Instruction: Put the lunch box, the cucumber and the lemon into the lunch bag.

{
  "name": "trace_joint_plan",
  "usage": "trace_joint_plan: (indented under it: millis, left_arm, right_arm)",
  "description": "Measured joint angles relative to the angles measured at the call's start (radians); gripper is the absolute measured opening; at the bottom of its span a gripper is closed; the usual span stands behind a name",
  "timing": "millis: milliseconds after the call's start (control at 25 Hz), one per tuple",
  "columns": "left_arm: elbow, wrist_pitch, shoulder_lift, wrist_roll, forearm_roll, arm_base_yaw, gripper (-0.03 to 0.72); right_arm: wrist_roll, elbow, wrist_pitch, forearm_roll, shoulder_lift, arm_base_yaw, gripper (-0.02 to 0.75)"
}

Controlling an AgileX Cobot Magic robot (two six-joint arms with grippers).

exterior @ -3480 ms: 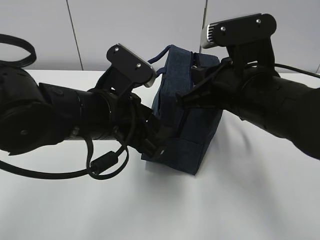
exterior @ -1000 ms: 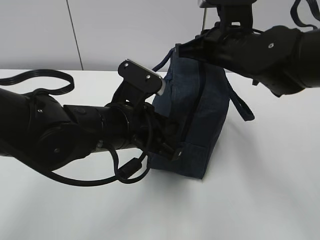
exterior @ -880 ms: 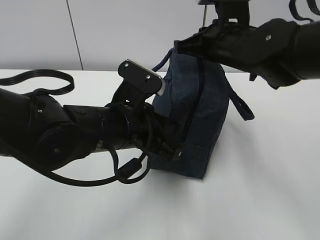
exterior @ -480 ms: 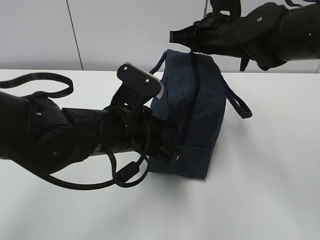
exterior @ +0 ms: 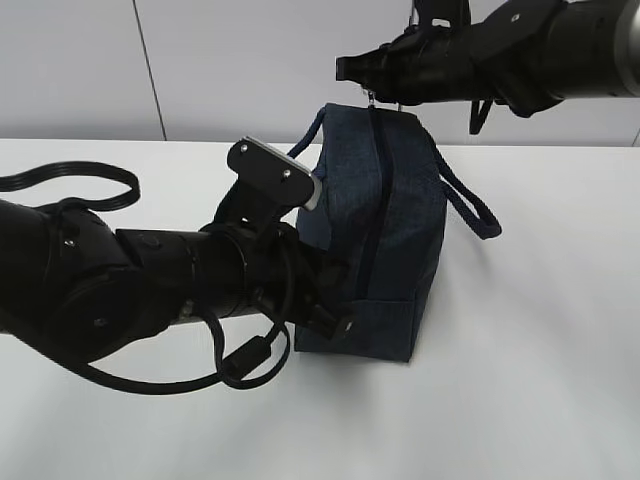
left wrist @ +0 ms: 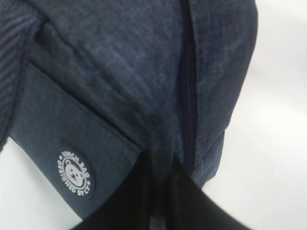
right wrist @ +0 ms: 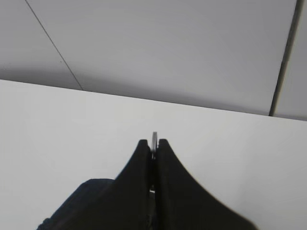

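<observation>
Lunch bag (exterior: 385, 230) stands upright on the white table (exterior: 520, 400), roughly mid-frame in the exterior view, navy fabric, zipper (exterior: 371, 200) running down its near end from the top edge. One loop handle (exterior: 468, 200) hangs off the right side, the other pokes up at the top left.

Left gripper (exterior: 335, 300) sits low against the bag's near bottom corner; its jaws are pressed together on a fold of the fabric just beside the zipper's lower end (wrist view shows the dark fingers (left wrist: 163, 191) nipping the cloth, round white logo patch (left wrist: 75, 171) to their left).

Right gripper (exterior: 372, 88) comes in from the upper right, above the bag's top edge. Jaws pressed together, pinching a thin silver piece, probably the ring pull (right wrist: 154, 139), though only its edge shows between the tips in the right wrist view. Behind it just table and grey wall panels (right wrist: 168, 48).

Black cable (exterior: 70, 180) loops from the left arm, above the table, at far left.
</observation>
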Motion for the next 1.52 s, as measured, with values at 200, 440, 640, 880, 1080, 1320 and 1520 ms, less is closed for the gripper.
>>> trace_joint_plan:
  millis: [200,440,640,880,1080,1320,1520]
  left_arm:
    - [0.012,-0.006,-0.001,0.000,0.000,0.000,0.004]
    - [0.019,0.008,-0.014,0.000,-0.010,-0.006,0.006]
    - [0.019,0.154,-0.073,0.000,-0.110,-0.008,0.087]
    - [0.021,0.317,-0.195,-0.002,-0.195,-0.012,0.345]
    - [0.001,0.510,-0.285,-0.002,-0.247,-0.013,0.389]
    - [-0.158,0.801,-0.312,-0.002,-0.283,-0.013,0.393]
    - [-0.316,0.982,-0.312,-0.010,-0.342,0.040,0.393]
  right_arm:
    - [-0.017,-0.002,0.012,0.000,0.008,-0.002,0.000]
    - [-0.051,-0.023,0.082,-0.004,0.023,-0.017,0.000]
    - [-0.070,-0.050,0.131,-0.015,0.023,-0.017,0.000]
    - [-0.097,-0.077,0.200,-0.021,0.023,-0.017,0.000]
    - [-0.120,-0.083,0.266,-0.041,0.023,-0.017,0.000]
    - [-0.123,-0.088,0.340,-0.094,0.023,-0.017,0.000]
    - [-0.125,-0.126,0.399,-0.181,0.023,-0.017,0.000]
